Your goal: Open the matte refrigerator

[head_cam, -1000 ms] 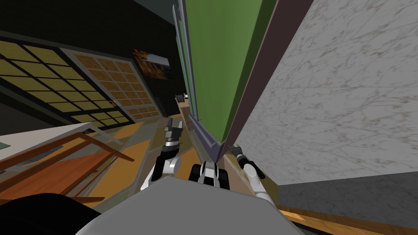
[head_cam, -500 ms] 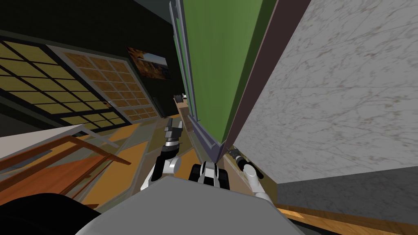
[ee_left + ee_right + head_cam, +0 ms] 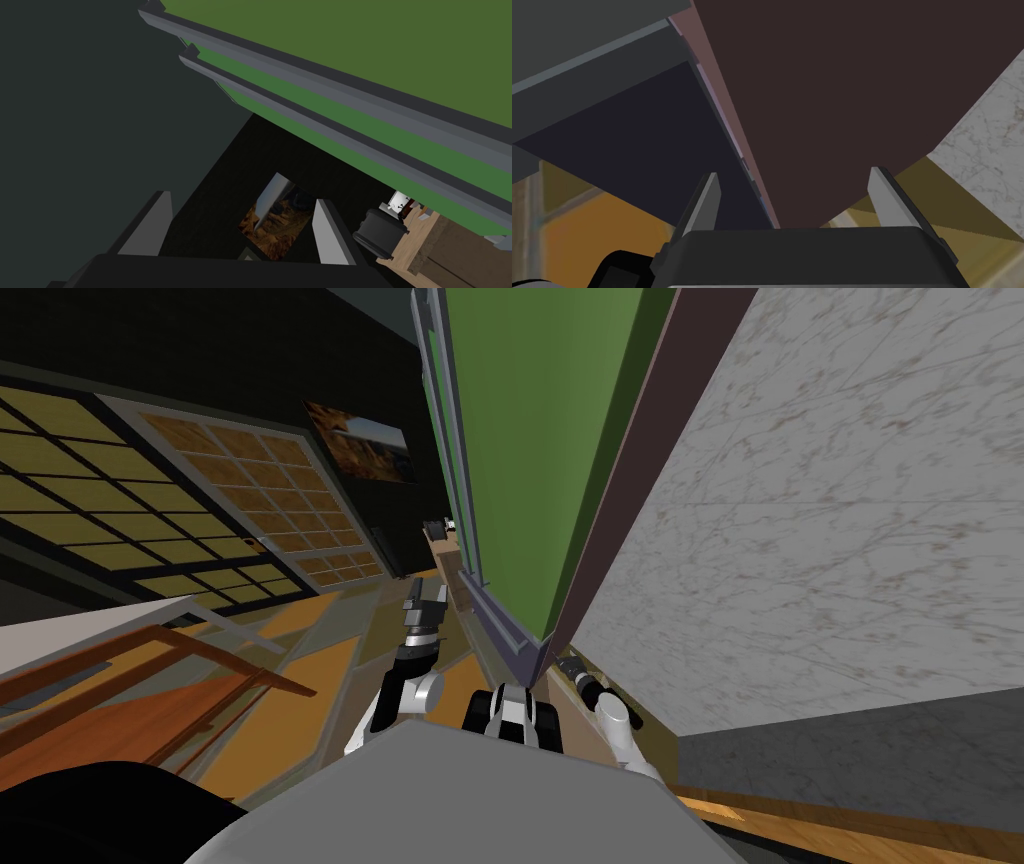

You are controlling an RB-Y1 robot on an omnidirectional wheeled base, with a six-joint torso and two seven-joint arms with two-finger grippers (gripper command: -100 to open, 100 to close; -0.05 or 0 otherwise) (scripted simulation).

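Observation:
The refrigerator (image 3: 530, 438) is a tall green box with a dark brown side panel (image 3: 640, 468) and long grey handle bars (image 3: 447, 428) along its front edge. My left gripper (image 3: 424, 610) hangs open a little to the left of the doors' foot, touching nothing. In the left wrist view, the left gripper (image 3: 240, 225) holds nothing and the two grey handles (image 3: 320, 85) run across the green door above it. My right gripper (image 3: 566, 665) is low at the brown side. It (image 3: 794, 202) stands open, with the brown panel (image 3: 837, 100) and a door seam just ahead.
A marbled white wall (image 3: 830, 538) closes in on the right. A table with wooden chairs (image 3: 150, 688) stands at the left, before latticed windows (image 3: 200, 508). A wooden counter (image 3: 430, 245) with a dark round object (image 3: 378, 235) lies beyond the refrigerator.
My head view has swung slightly, so the room at the left has slid leftward. The right forearm has edged a little lower. Both grippers stay open.

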